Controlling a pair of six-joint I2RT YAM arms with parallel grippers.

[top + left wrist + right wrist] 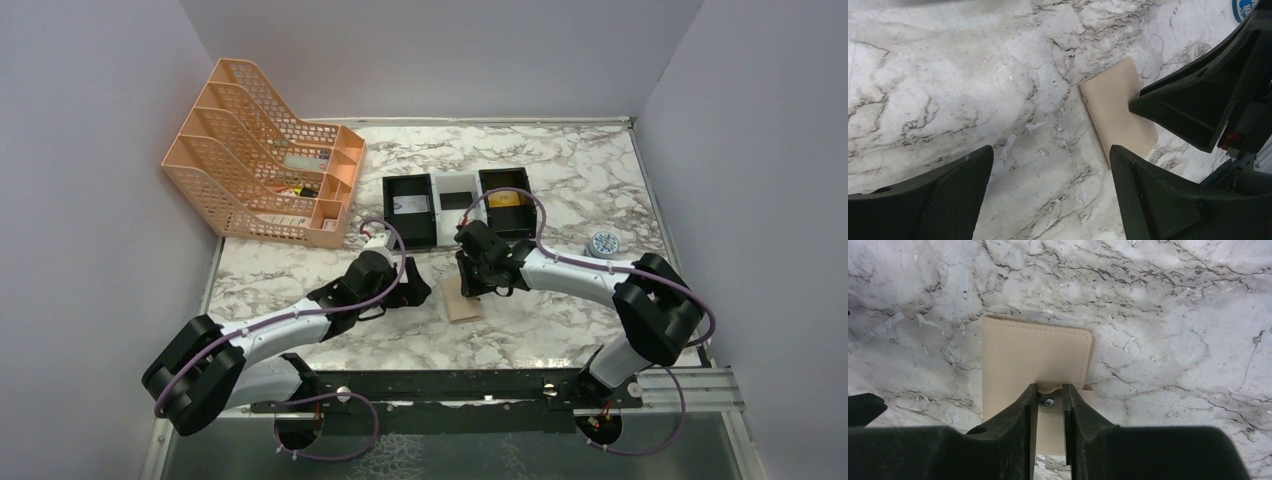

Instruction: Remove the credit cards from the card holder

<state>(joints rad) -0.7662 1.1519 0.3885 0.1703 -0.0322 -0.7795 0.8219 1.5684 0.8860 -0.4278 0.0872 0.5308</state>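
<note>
The tan card holder [462,303] lies folded flat on the marble table between my two arms. From above, my right gripper [1050,392] pinches its snap tab [1047,401], and the tab edge bows up between the narrow jaws. The holder's cover [1033,355] stays down on the table. My left gripper [1050,155] stands wide open just left of the holder [1115,110], over bare marble, one finger [1148,200] near the holder's corner. No credit cards show in the holder.
An orange file rack [260,160] stands at the back left. Behind the holder sit a black tray [410,210], a white tray [455,195] and another black tray [505,200] in a row. A small blue-and-white round object [603,243] lies at the right.
</note>
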